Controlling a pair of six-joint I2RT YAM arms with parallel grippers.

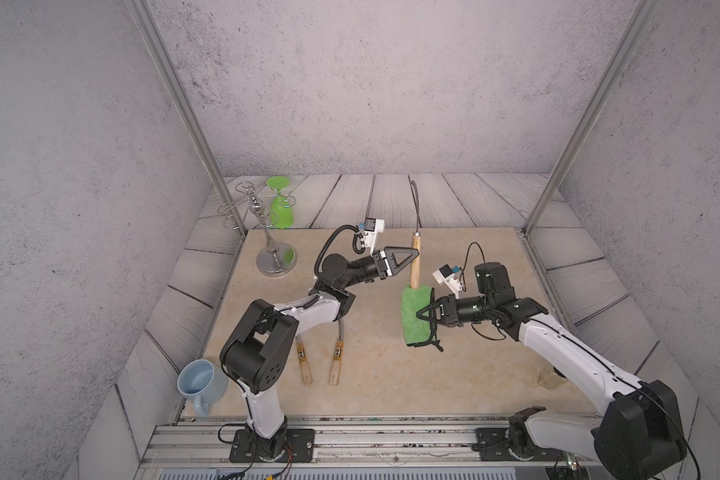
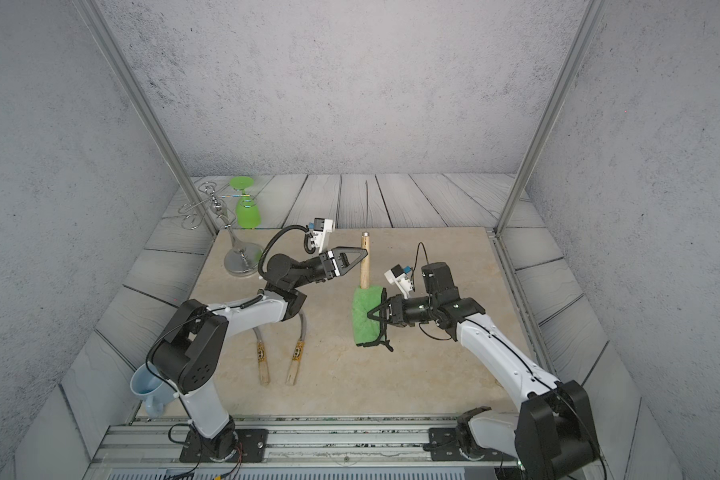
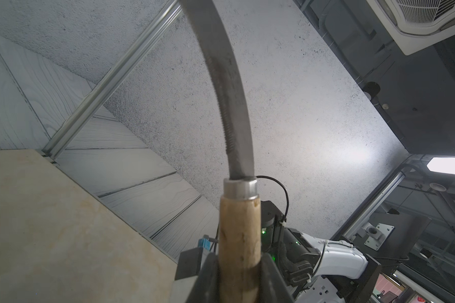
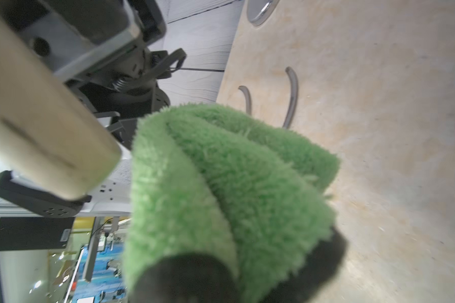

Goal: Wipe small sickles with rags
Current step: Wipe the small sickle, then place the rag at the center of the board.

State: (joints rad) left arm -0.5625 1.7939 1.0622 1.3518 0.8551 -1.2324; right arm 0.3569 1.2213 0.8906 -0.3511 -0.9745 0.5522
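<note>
Plain-handled sickle [image 1: 414, 272], a thin curved grey metal blade on a pale wooden handle, stands upright above the table. It is clamped by the left gripper [image 1: 413, 254], whose black jaws are closed on the wood below the metal collar. The left wrist view shows the plain-handled sickle [image 3: 238, 236] pinched from both sides, its blade arcing away. The handle's butt end sits just beside the upper edge of the folded bright green fuzzy rag [image 1: 410, 328]; whether they touch cannot be told. The right gripper [image 1: 422, 315] is closed on that rag from its side, holding it on edge with black trim dangling beneath. In the right wrist view the rag [image 4: 221, 183] fills much of the frame.

Farther out, partly under the left arm, a sickle with a dark-orange label band [image 1: 304, 361] and a second banded sickle [image 1: 336, 361] lie side by side, apart, on the beige stone-look tabletop [image 1: 474, 374]. A light blue mug [image 1: 198, 382] sits at the near left corner. At the far left, a chrome wire glass rack [image 1: 276, 259] carries an upside-down green glass [image 1: 281, 212].
</note>
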